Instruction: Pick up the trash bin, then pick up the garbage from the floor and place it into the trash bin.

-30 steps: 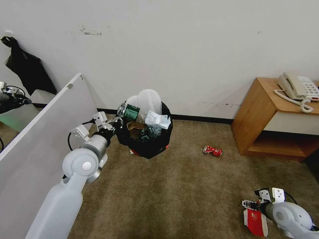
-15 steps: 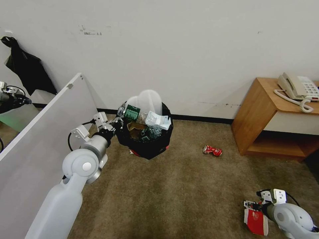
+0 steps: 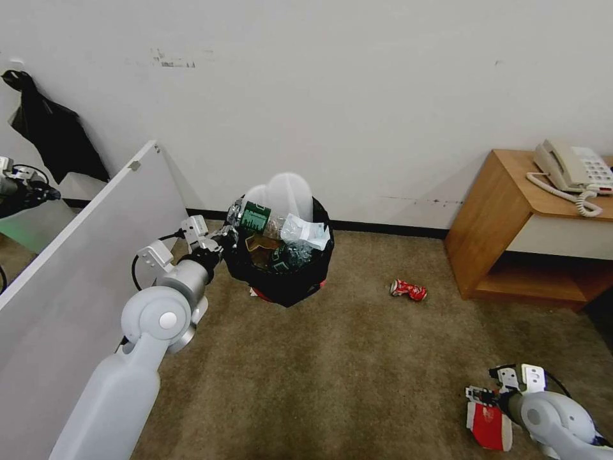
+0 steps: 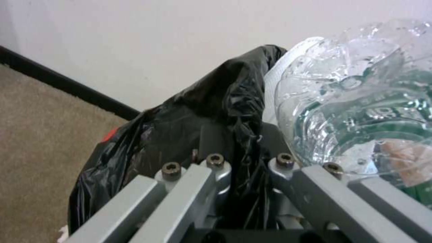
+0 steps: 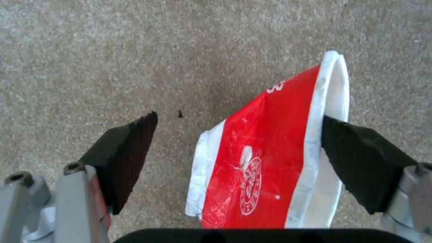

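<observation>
Clamped at its black-bagged rim by the left gripper (image 3: 214,246), the litter-filled small round red trash bin (image 3: 284,255) is held in place, while the wide-open right gripper (image 5: 238,145) straddles an ungrasped red-white carton (image 5: 270,158) on beige carpet floor (image 3: 345,370), a crushed red can (image 3: 408,290) left.

A wooden counter (image 3: 511,211) stands against the white wall (image 3: 357,96) at the right, carrying a cream phone (image 3: 573,167). At the left a white panel (image 3: 76,268) leans, with black cloth (image 3: 54,134) hanging on the wall behind it.
</observation>
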